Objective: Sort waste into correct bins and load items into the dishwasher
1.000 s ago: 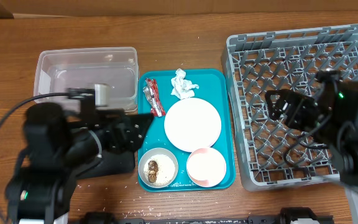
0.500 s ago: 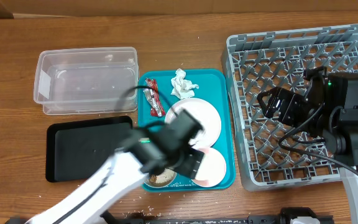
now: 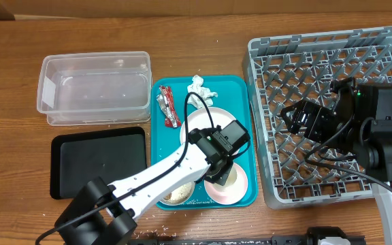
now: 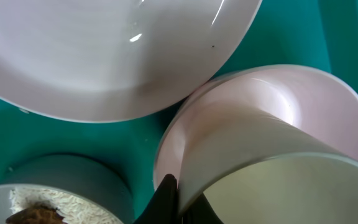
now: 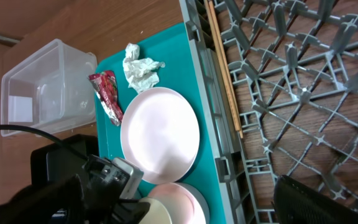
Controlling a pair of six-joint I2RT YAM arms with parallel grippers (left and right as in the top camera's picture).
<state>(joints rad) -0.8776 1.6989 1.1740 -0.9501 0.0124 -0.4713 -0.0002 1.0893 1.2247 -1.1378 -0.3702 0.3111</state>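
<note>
My left gripper (image 3: 218, 178) is down at the front of the teal tray, shut on the rim of a cream cup in the pale pink bowl (image 3: 235, 185). In the left wrist view its black fingertips (image 4: 168, 194) pinch the cup's rim, with the bowl (image 4: 260, 112) just ahead. The large whitish plate (image 3: 209, 121) lies behind it, partly under my arm. The small white bowl (image 3: 175, 194) holds brown scraps and crumbs. The tissue (image 3: 199, 88) and the red-and-silver wrapper (image 3: 167, 107) lie at the tray's back. My right gripper (image 3: 288, 122) hangs open over the grey dish rack (image 3: 318, 68), holding nothing.
The clear tub (image 3: 94, 88) stands at the back left with the flat black tray (image 3: 97, 163) in front of it. The teal tray (image 3: 243, 95) sits between them and the rack. A thin wooden stick (image 5: 224, 68) lies along the rack's left edge.
My left arm swung from over the black tray across to the teal tray, and its gripper went from open to shut on the cream cup's rim. The right arm barely shifted.
</note>
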